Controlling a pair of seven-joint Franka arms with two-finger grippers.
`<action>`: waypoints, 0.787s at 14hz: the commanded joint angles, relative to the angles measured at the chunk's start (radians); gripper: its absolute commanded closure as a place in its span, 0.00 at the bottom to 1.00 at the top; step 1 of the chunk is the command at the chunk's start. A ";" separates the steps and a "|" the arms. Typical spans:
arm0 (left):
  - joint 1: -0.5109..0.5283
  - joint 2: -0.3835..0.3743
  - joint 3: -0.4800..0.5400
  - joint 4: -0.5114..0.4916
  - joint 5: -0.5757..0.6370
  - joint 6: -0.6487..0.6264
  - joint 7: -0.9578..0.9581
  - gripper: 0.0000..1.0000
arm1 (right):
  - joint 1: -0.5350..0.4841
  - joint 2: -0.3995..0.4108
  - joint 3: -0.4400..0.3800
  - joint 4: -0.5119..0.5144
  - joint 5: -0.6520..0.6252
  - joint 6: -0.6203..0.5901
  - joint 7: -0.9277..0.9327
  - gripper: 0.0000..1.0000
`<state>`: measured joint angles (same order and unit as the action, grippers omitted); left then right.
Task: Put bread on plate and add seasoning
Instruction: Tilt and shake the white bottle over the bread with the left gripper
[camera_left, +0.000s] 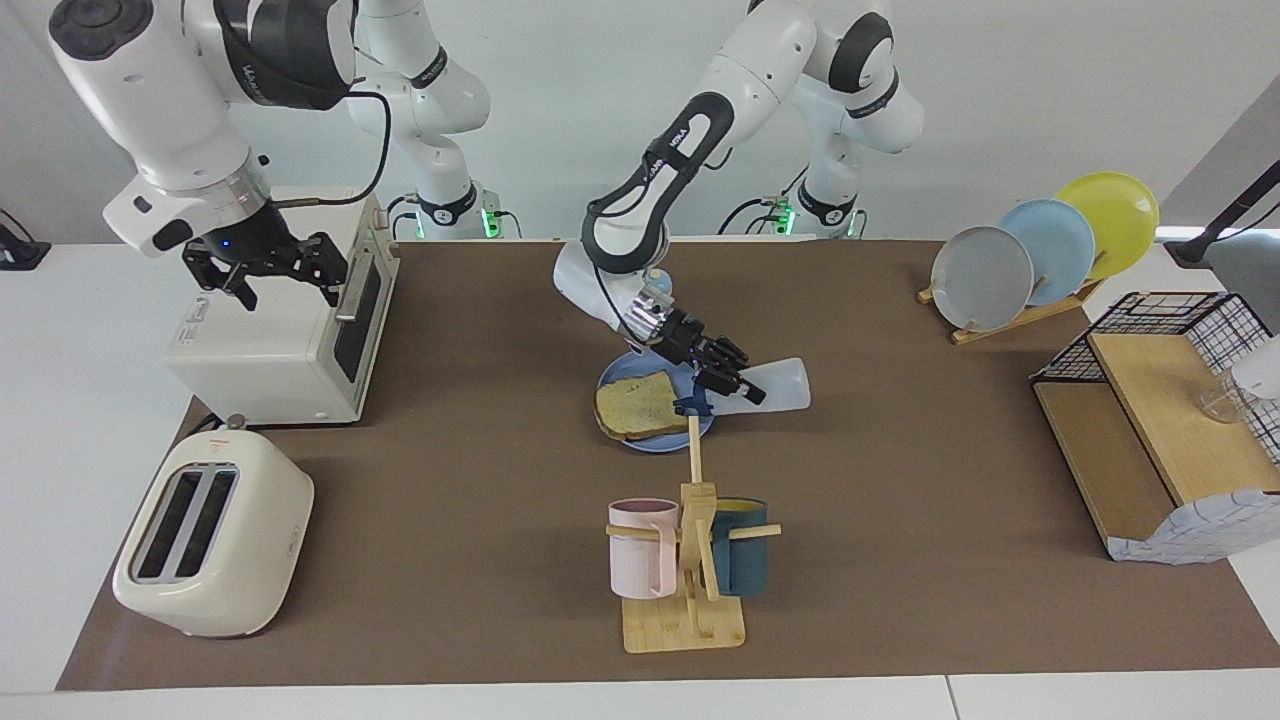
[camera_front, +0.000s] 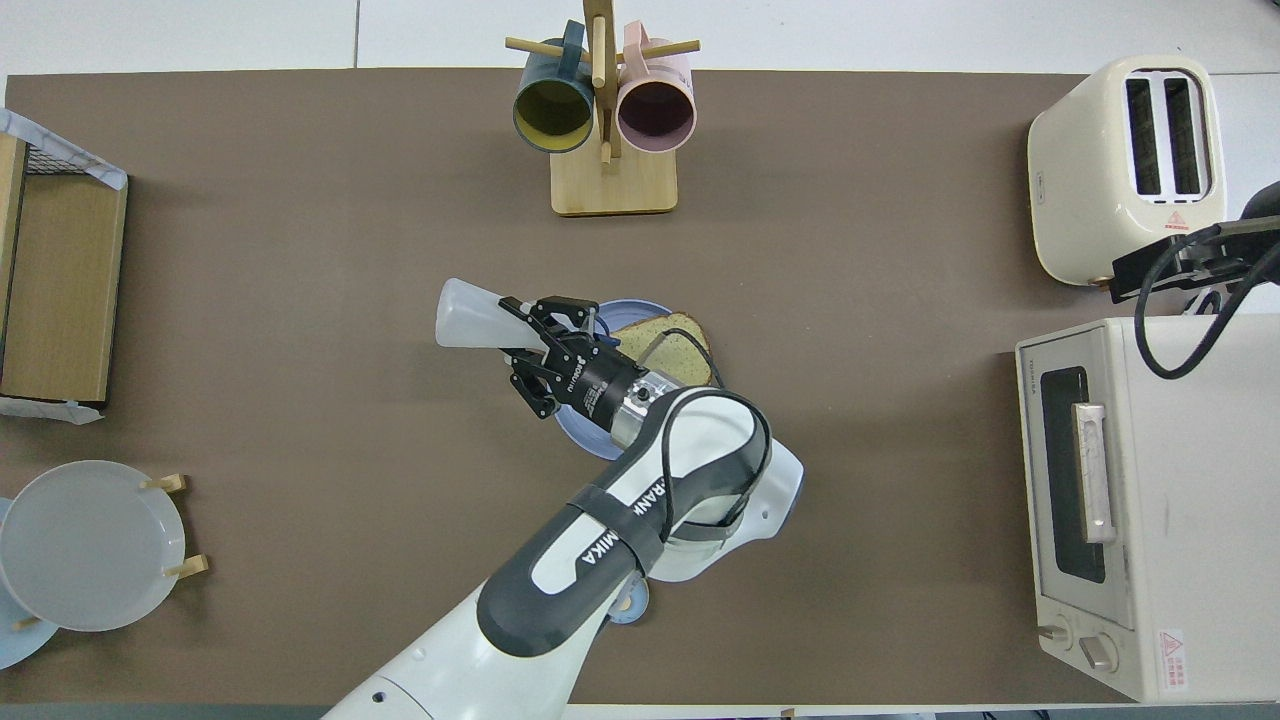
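Note:
The bread (camera_left: 638, 405) lies flat on the blue plate (camera_left: 611, 376) in the middle of the table; in the overhead view the bread (camera_front: 672, 345) and the plate's rim (camera_front: 574, 436) show partly under the arm. My left gripper (camera_left: 727, 376) is shut on the seasoning bottle (camera_left: 778, 385), held tipped on its side over the plate's edge, with its dark blue cap (camera_left: 692, 405) pointing at the bread. In the overhead view the left gripper (camera_front: 540, 340) grips the bottle (camera_front: 470, 315) near its neck. My right gripper (camera_left: 268, 272) waits open over the toaster oven.
A white toaster oven (camera_left: 290, 330) and cream toaster (camera_left: 215, 535) stand at the right arm's end. A mug rack (camera_left: 690, 560) stands farther from the robots than the plate. A plate rack (camera_left: 1040, 255) and wire shelf (camera_left: 1160, 420) stand at the left arm's end. A small bell-like knob (camera_front: 628, 600) sits under the left arm.

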<state>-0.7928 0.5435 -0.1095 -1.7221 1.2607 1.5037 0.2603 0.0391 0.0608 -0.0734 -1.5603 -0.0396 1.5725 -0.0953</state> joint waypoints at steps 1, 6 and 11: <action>0.003 0.003 -0.002 0.009 0.014 0.009 -0.001 1.00 | -0.008 -0.004 0.006 -0.001 0.004 -0.011 0.008 0.00; -0.138 0.000 -0.004 0.025 -0.075 -0.062 0.000 1.00 | -0.008 -0.004 0.006 -0.001 0.004 -0.011 0.008 0.00; -0.070 0.001 -0.002 0.022 -0.064 -0.025 -0.004 1.00 | -0.008 -0.004 0.006 -0.001 0.004 -0.011 0.008 0.00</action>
<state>-0.9245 0.5433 -0.1168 -1.7091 1.1985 1.4533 0.2600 0.0391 0.0608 -0.0734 -1.5603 -0.0396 1.5725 -0.0953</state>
